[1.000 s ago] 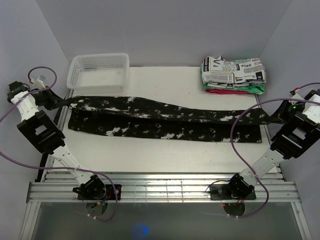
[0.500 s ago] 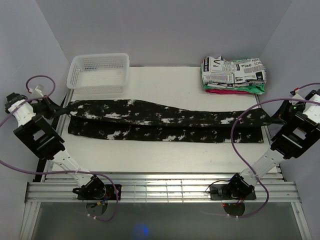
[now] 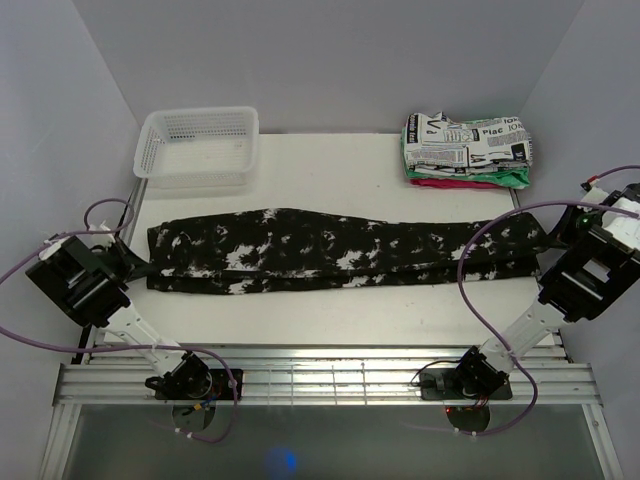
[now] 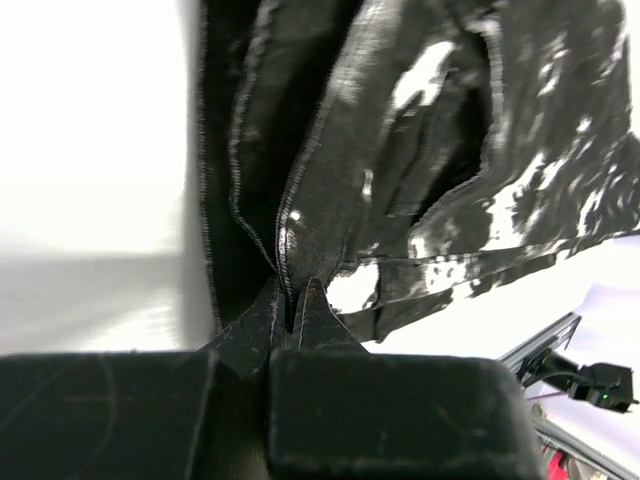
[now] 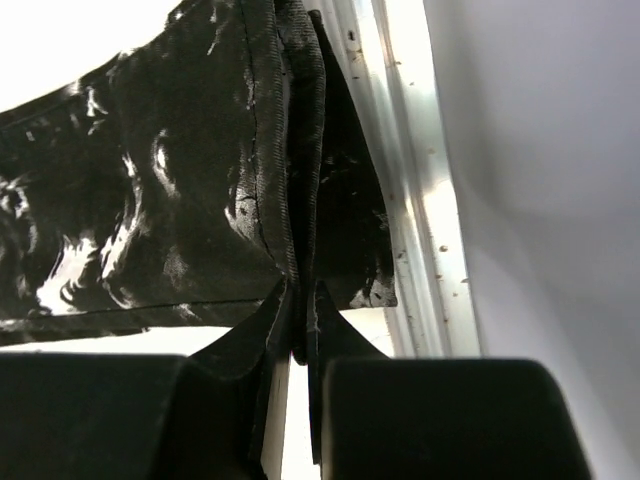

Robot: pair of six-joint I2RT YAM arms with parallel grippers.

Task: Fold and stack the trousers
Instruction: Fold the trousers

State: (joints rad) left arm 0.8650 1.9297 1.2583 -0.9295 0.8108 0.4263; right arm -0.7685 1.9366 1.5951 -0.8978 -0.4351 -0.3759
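The trousers [image 3: 330, 250], black with white splotches, lie stretched across the table from left to right, folded lengthwise. My left gripper [image 3: 140, 268] is shut on their left end at the table's left edge; the left wrist view shows the cloth [image 4: 400, 170] pinched between the fingertips. My right gripper [image 3: 553, 232] is shut on their right end at the table's right edge; the right wrist view shows a folded seam [image 5: 290, 200] clamped between the jaws.
A white plastic basket [image 3: 198, 147] stands at the back left. A folded stack with a newspaper-print garment [image 3: 465, 148] on red and green cloths sits at the back right. A metal rail [image 5: 400, 180] runs along the table's right edge.
My left gripper has drawn the trousers' left end toward the near edge. The upper layer has come down over the lower one, so the trousers now lie as one narrower band.
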